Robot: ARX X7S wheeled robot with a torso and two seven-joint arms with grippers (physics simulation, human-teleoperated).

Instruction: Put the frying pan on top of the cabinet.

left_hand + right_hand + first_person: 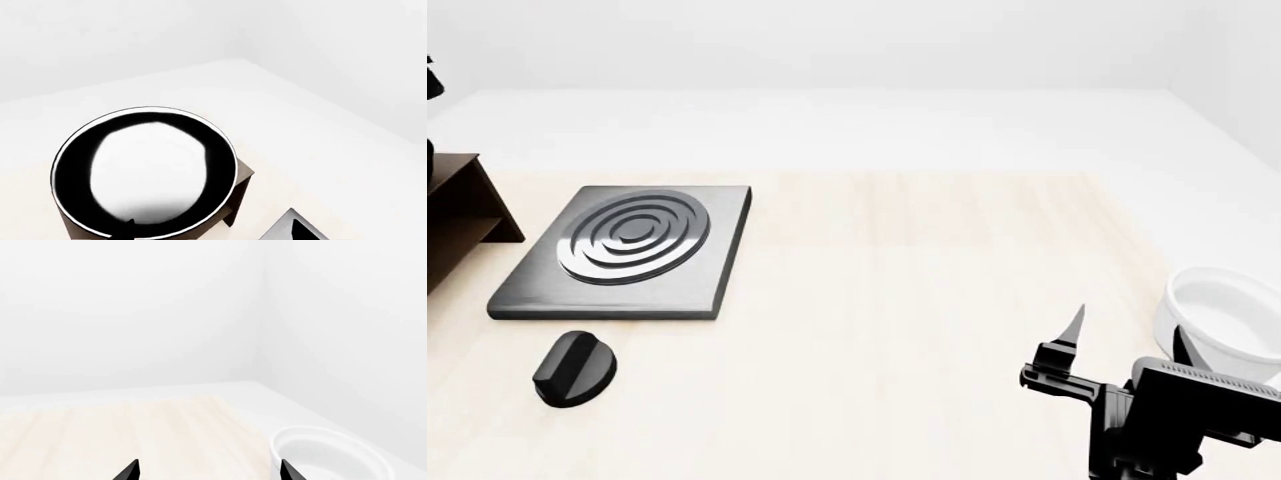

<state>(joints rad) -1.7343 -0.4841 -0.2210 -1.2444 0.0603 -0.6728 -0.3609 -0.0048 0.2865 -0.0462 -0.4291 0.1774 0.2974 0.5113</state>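
Note:
In the left wrist view the glossy black frying pan point(143, 172) lies over the flat top of the dark brown cabinet point(241, 176) and covers most of it. Its handle is out of frame. I cannot tell whether the pan touches the top. My left gripper point(213, 229) is above the pan's near rim with its fingertips point(130, 223) set wide apart, holding nothing. In the head view only the cabinet's side point(461, 215) shows at the far left, and a sliver of the pan. My right gripper point(1128, 345) point(208, 471) is open and empty, low at the front right.
A flat grey stove plate point(627, 250) with concentric rings lies right of the cabinet; its corner shows in the left wrist view point(281, 231). A small black knob point(574, 368) lies in front of it. A white bowl point(1228, 320) point(330, 455) stands beside the right gripper.

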